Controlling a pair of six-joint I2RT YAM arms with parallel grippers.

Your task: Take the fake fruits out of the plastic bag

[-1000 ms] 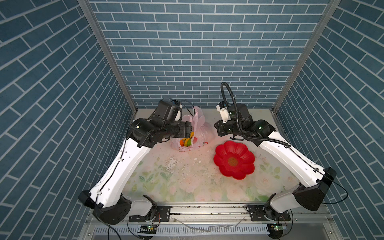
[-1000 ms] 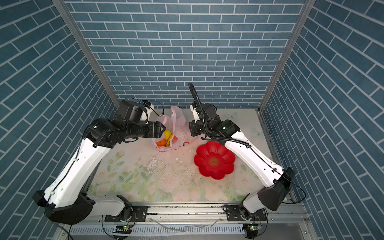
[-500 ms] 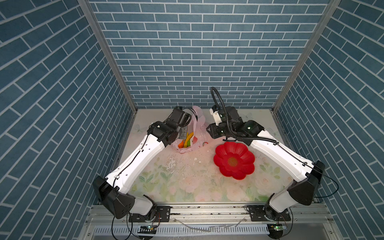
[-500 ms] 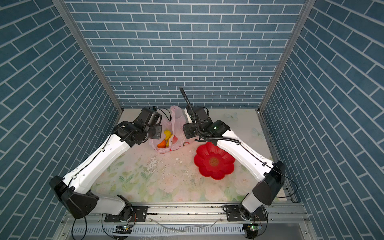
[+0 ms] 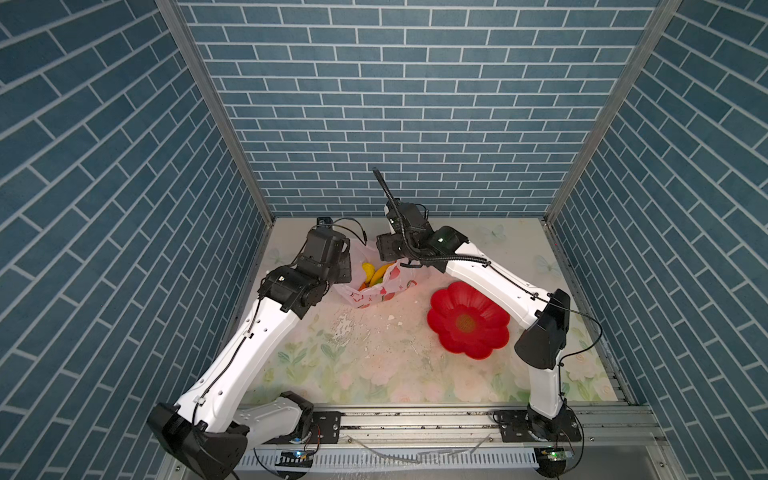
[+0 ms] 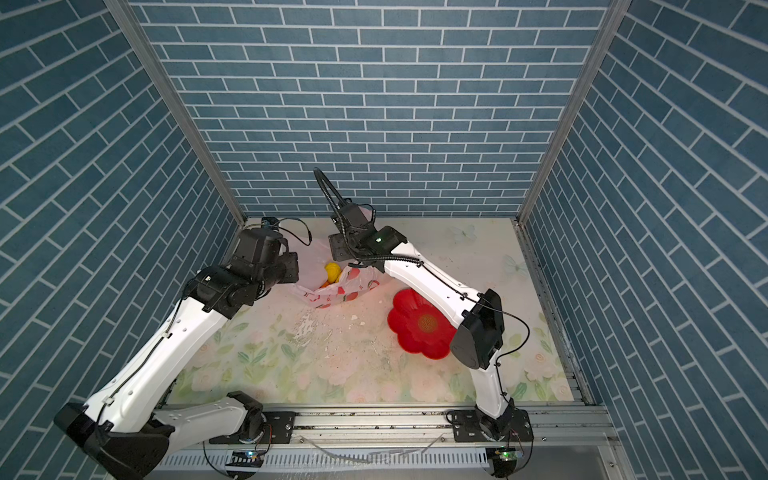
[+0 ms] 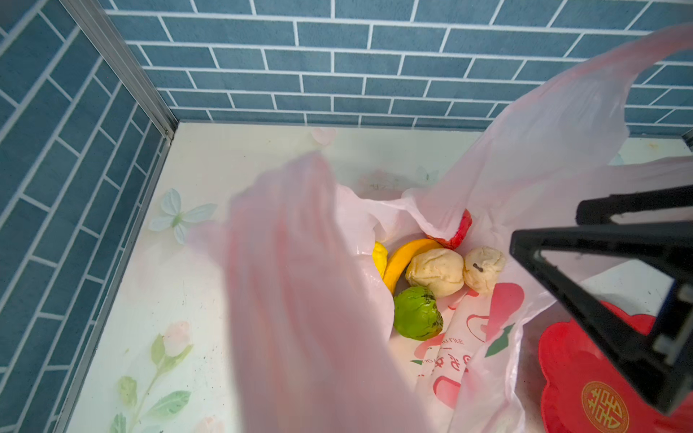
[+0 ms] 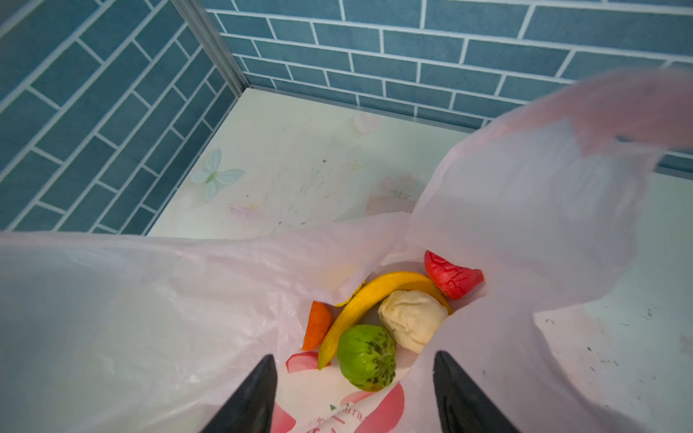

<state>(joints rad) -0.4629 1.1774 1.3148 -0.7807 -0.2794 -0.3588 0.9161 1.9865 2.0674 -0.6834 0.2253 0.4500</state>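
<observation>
The pink plastic bag [image 5: 376, 291] sits at the back of the table with its mouth open. Inside lie fake fruits: a green bumpy ball [image 8: 367, 356], a banana [image 8: 371, 300], a cream ball [image 8: 412, 318], a red berry [image 8: 452, 277], an orange [image 8: 318, 326]; a second cream ball [image 7: 483, 268] and a lemon [image 7: 379, 258] show in the left wrist view. My left gripper [image 5: 344, 270] is shut on the bag's left film, which hides its jaws. Over the bag's mouth my right gripper [image 8: 354, 354] stands open, holding nothing.
A red flower-shaped plate [image 5: 467, 320] lies right of the bag, under the right forearm. White crumbs [image 5: 374, 332] are scattered on the floral table cover in front of the bag. Blue brick walls close in the back and both sides.
The left gripper has come down to the bag and shut on its film. The right gripper has opened, letting go of the bag's top, which still stands up high.
</observation>
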